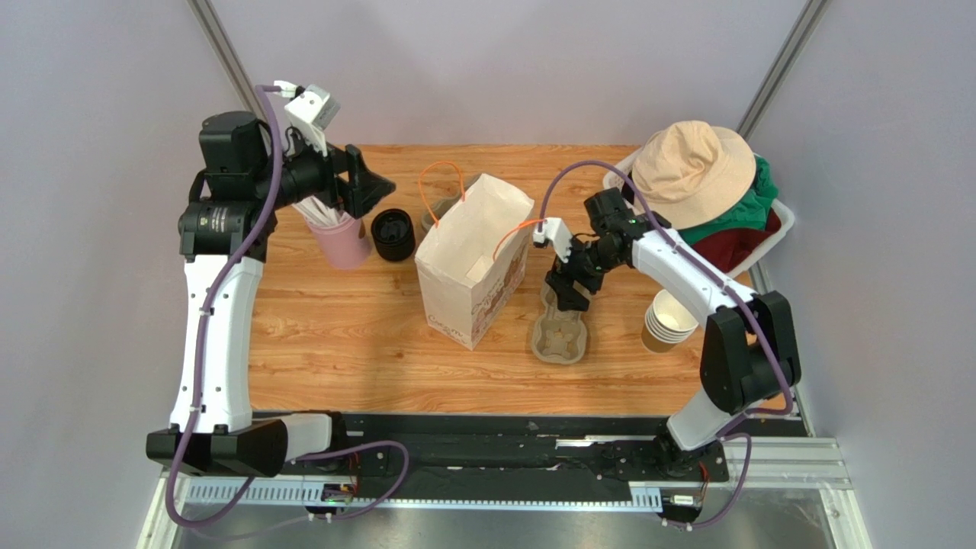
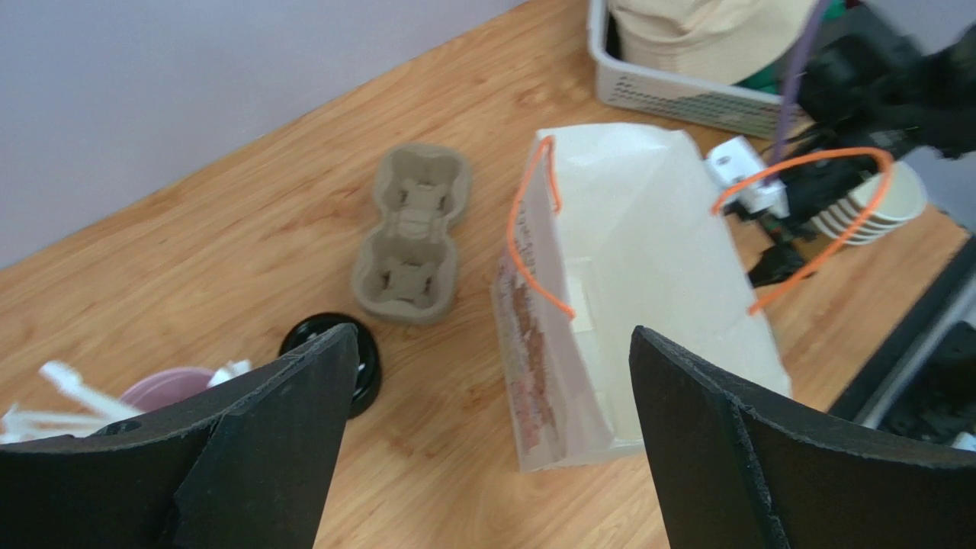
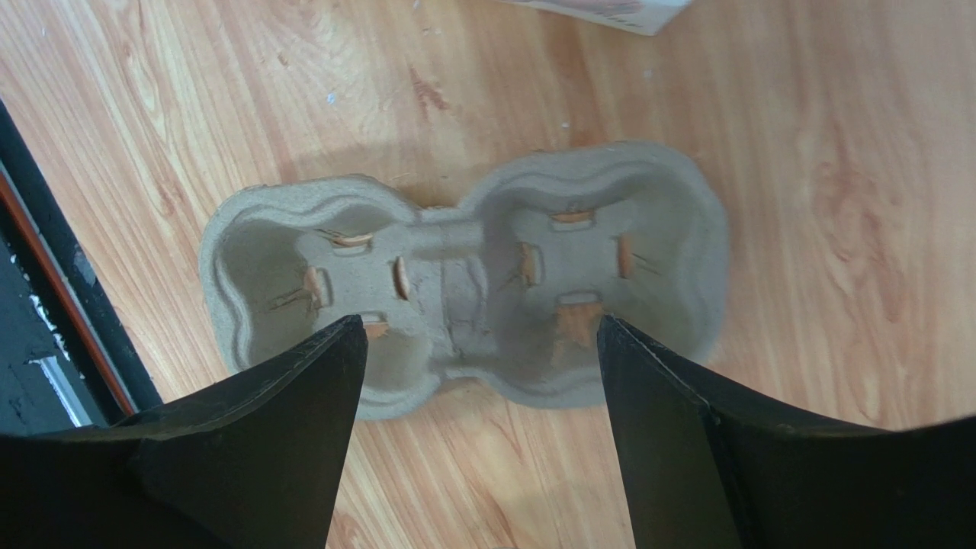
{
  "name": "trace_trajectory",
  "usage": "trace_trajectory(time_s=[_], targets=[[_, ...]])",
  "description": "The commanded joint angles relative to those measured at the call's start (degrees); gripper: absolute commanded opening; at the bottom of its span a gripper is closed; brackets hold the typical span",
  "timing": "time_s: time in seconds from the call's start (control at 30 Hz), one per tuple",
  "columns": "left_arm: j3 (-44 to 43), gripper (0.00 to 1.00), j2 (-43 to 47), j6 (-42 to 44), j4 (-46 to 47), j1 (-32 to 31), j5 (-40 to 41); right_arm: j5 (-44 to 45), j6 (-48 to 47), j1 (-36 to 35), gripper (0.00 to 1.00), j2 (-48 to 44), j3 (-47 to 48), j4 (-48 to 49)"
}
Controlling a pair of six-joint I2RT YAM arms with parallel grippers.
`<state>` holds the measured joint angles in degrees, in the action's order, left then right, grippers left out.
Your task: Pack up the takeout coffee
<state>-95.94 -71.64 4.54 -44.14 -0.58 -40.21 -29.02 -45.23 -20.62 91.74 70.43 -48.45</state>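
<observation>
Right pincer hangs open and empty over the pulp carrier by the bag. No lidded coffee in sight, just bare cups far right and what looks like black lids left. Next up, I'd guess: grab the carrier.

clock ref: top view, 12 = far wall
bag: upright mid-table, mouth open upward; blocks the straight line between the grippers
left gripper: fingers spread; pink cup of utensils at its 7 o'clock, black lid at 5, both close
right gripper: fingers spread above carrier; bag just beside at 9, cup stack at 3, apart
carrier pockets: open from above
basket: at 1 of right gripper, hat on top
table: bare wood at 6 to 8 of bag
</observation>
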Motion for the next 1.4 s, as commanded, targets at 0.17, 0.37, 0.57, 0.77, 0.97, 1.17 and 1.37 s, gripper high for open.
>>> trace_trajectory(time_s=[0.17, 0.37, 0.57, 0.77, 0.97, 1.17, 1.37], targets=[[-3.29, 0.97, -7.72, -6.30, 7.66, -1.61, -14.64, 2.74, -1.00, -1.52, 0.78, 4.93, 1.11, -1.56], [-0.56, 0.97, -10.10, -6.03, 9.25, -6.10, -13.24, 3.79, -0.82, -2.58, 0.77, 5.90, 0.49, -1.48], [-0.39, 0.97, -10.89, -5.77, 9.25, -8.30, -12.88, 5.37, -0.74, -3.46, 0.77, 6.87, -0.74, -0.77], [1.46, 0.94, -10.89, -4.71, 9.07, -9.26, -11.39, 6.51, -0.64, -3.72, 0.76, 8.01, -1.00, -0.77], [3.13, 0.93, -11.42, -4.62, 9.07, -10.23, -10.24, 7.22, -0.29, -4.51, 0.76, 8.62, -1.96, 0.19], [3.74, 0.92, -11.07, -4.62, 9.42, -10.23, -8.75, 8.01, 0.32, -5.39, 0.73, 8.71, -3.02, 2.56], [4.36, 0.92, -10.72, -4.62, 9.69, -10.23, -8.40, 8.71, 1.11, -6.53, 0.68, 8.72, -4.25, 5.11]])
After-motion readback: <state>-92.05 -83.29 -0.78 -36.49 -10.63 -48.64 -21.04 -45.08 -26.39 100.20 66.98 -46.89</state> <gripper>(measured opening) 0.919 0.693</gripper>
